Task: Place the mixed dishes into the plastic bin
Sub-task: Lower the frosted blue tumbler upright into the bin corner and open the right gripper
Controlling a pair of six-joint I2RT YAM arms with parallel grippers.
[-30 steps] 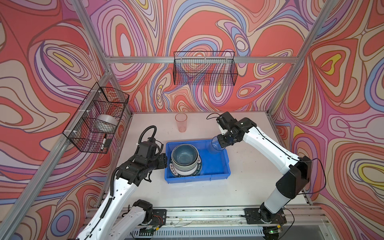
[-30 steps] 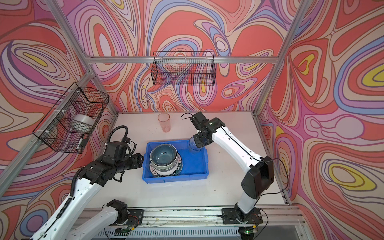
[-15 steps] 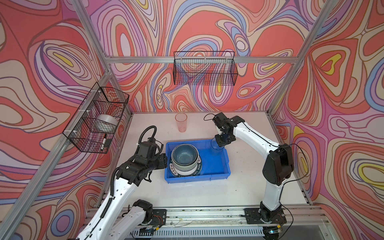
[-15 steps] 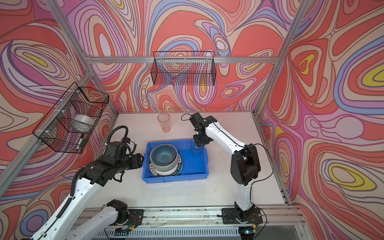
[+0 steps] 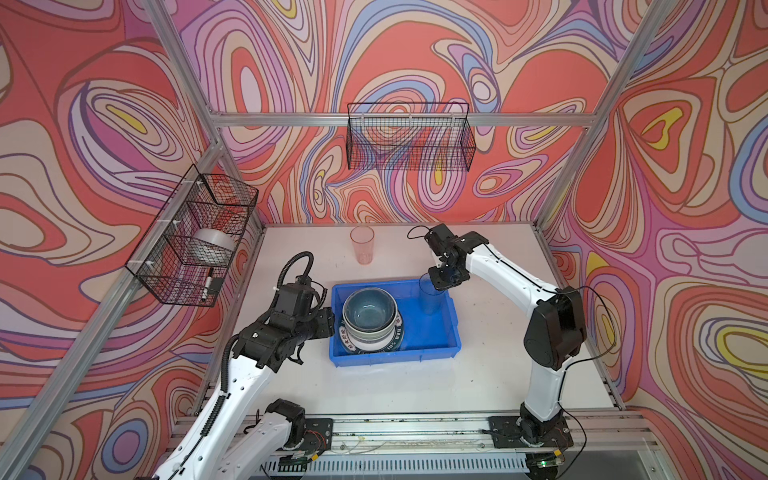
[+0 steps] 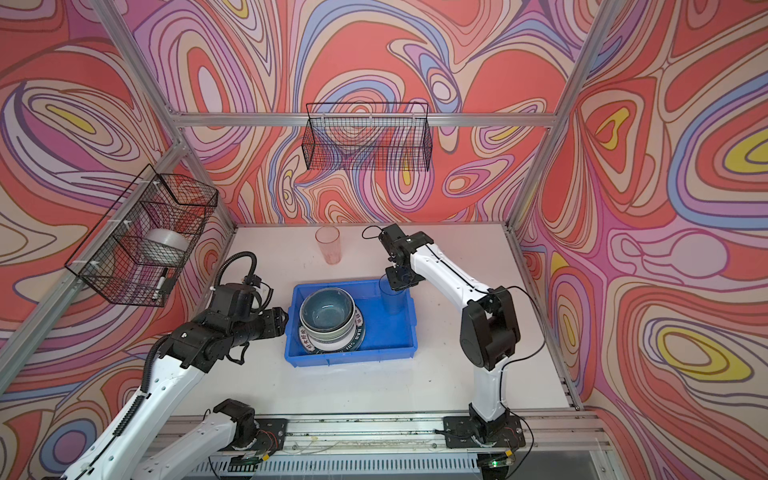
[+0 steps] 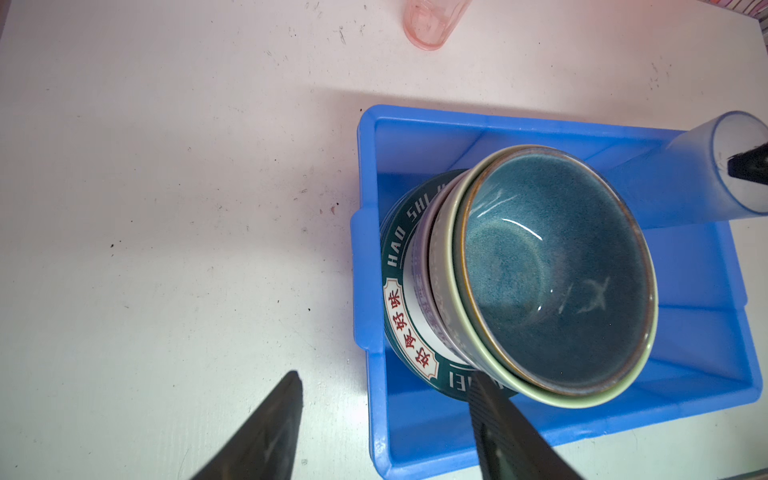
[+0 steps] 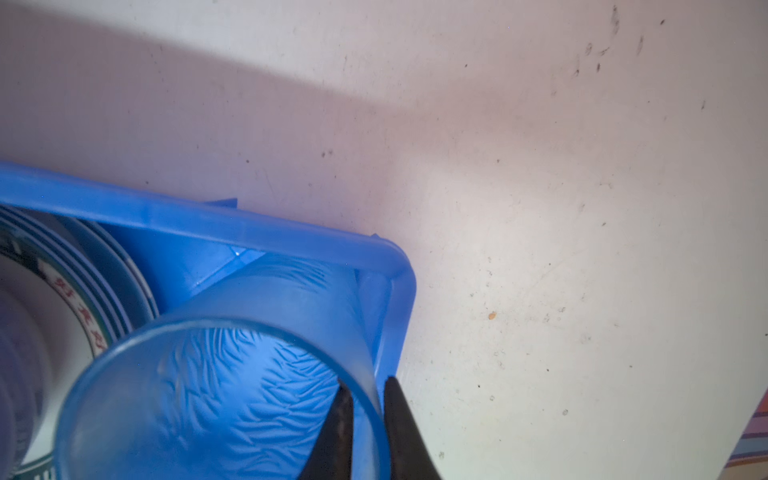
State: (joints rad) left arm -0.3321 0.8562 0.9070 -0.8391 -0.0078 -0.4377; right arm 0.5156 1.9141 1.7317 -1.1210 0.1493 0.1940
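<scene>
Right gripper (image 8: 368, 411) jaws nearly closed astride blue tumbler (image 5: 430, 299) rim, in bin (image 5: 395, 359) far-right corner; grip unclear. Snagging the rim on exit could tip the tall tumbler. Left gripper (image 7: 386, 376) wide open, empty.

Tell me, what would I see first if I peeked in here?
The swirly red, pink and purple walls jump out all around. In the middle of the white table sits a bright blue bin with stacked bowls inside, and the right pincer straddles the rim of a blue tumbler in its far right corner. A pink tumbler stands alone at the back.
</scene>
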